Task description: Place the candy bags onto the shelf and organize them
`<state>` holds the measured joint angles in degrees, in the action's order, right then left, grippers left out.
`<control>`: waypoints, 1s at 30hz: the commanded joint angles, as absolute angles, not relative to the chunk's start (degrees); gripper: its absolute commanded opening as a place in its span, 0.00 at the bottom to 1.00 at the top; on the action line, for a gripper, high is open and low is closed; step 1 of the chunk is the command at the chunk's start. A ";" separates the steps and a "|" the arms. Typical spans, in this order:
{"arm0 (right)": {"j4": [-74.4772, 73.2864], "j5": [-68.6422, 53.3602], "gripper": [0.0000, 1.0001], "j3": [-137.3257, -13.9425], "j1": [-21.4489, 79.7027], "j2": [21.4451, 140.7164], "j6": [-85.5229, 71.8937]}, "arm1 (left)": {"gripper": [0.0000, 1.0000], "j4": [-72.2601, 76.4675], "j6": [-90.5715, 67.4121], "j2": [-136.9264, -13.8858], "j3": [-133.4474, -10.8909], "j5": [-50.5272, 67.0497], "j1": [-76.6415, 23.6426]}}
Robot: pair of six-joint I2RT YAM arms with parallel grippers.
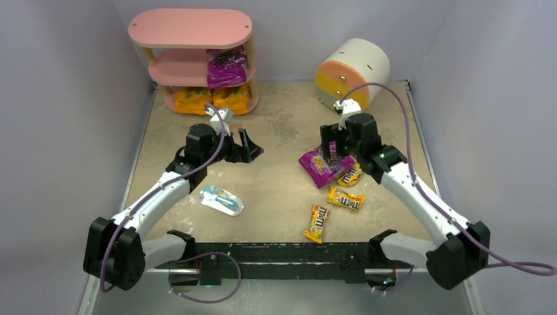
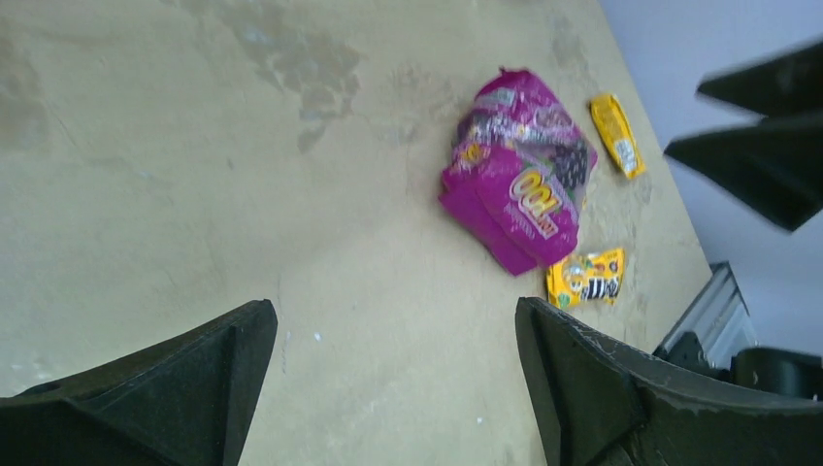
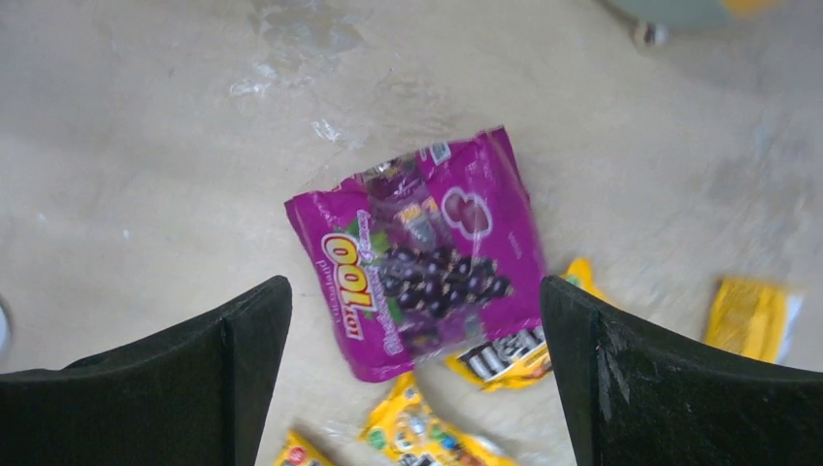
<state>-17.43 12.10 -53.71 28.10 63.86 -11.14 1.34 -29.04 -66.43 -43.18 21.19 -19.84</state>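
While your right claw [image 3: 412,296] hangs wide open over the purple candy bag [image 1: 317,169] right of centre, it grips nothing. Your left claw [image 2: 393,316] gapes wide too — empty.

Pink shelf [image 1: 190,29], purple bag [image 1: 226,65] on middle tier, two orange bags [image 1: 192,100] below (second purple bag [image 3: 427,252], M&M's packs [image 1: 346,199] off-shelf)

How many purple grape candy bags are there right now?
2. One purple bag is on the shelf's middle tier; the other purple bag lies on the table beneath the right claw. None seems hidden.
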 commanded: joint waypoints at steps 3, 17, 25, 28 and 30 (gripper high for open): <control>-26.24 -15.92 0.99 -68.79 25.74 75.94 40.49 | 0.99 0.21 -31.71 -65.95 -38.18 21.51 -24.04; -60.45 -26.31 0.96 -89.38 21.71 99.60 74.15 | 1.00 -19.21 -31.95 -48.35 -34.25 6.36 -26.02; -57.34 -21.01 0.97 -92.50 21.71 110.37 72.43 | 1.00 -20.85 -31.37 -47.41 -36.30 5.36 -26.02; -58.18 -19.30 0.96 -95.77 21.61 115.73 72.08 | 1.00 -20.84 -31.28 -48.31 -36.48 5.49 -26.02; -58.59 -20.50 0.96 -98.15 21.55 118.48 72.11 | 1.00 -20.87 -31.33 -48.32 -36.36 5.56 -26.02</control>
<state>-54.68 -21.61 -93.60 21.56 113.82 70.89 -20.73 -31.90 -48.12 -34.02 6.37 -25.93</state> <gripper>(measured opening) 0.967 0.996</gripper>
